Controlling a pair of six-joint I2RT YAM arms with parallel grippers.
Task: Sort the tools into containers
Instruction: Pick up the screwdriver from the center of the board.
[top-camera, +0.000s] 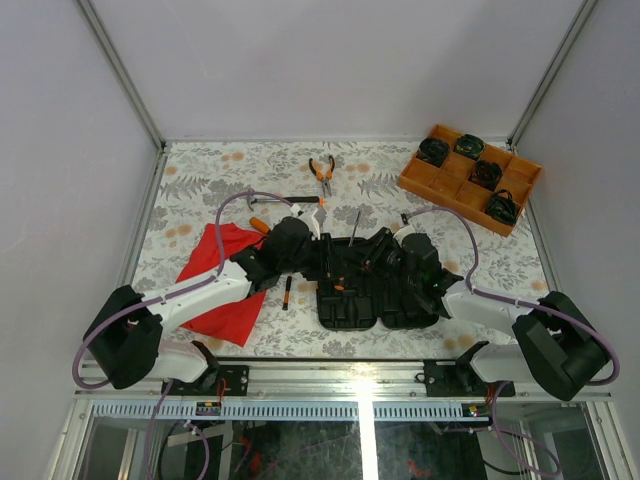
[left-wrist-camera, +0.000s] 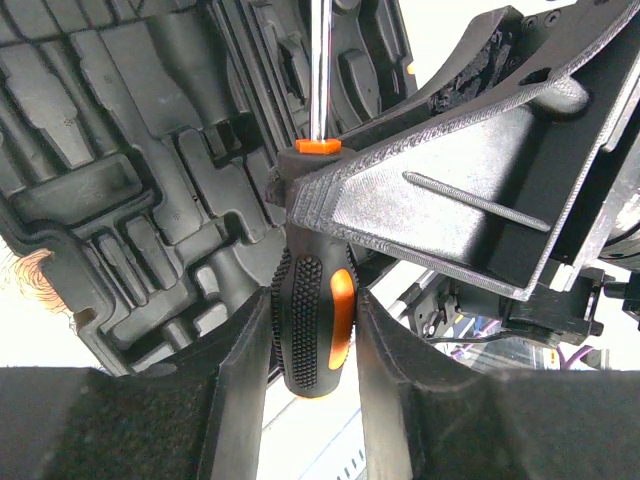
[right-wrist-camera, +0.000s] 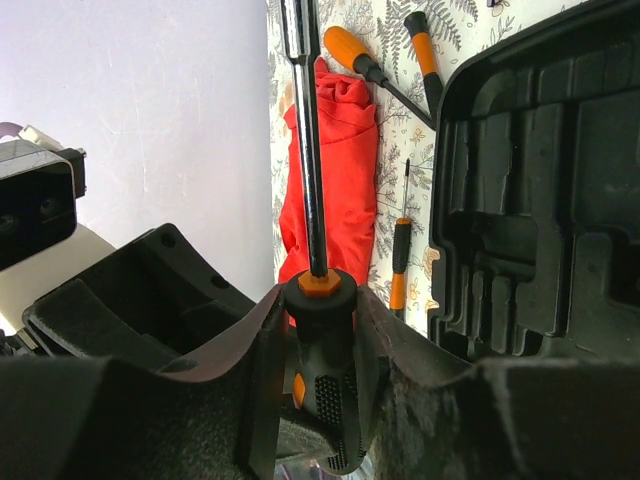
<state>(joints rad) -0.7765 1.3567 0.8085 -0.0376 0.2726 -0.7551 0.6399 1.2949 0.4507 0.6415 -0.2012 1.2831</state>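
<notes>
An orange-and-black screwdriver (left-wrist-camera: 312, 320) is held roughly level above the open black tool case (top-camera: 375, 295). Its steel shaft (top-camera: 353, 225) points away from the arms. My left gripper (left-wrist-camera: 313, 340) is shut on the lower part of its handle. My right gripper (right-wrist-camera: 322, 340) is shut on the same handle just under the orange collar (right-wrist-camera: 320, 283), and its finger (left-wrist-camera: 450, 210) crosses the left wrist view. On the table lie orange-handled pliers (top-camera: 322, 175), a hammer (top-camera: 285, 200), an orange-handled screwdriver (top-camera: 260, 225) and a small screwdriver (top-camera: 287, 292).
A red cloth (top-camera: 222, 280) lies left of the case, under my left arm. An orange compartment tray (top-camera: 470, 178) of black round items stands at the back right. The case's moulded slots (left-wrist-camera: 120, 180) sit close under both grippers.
</notes>
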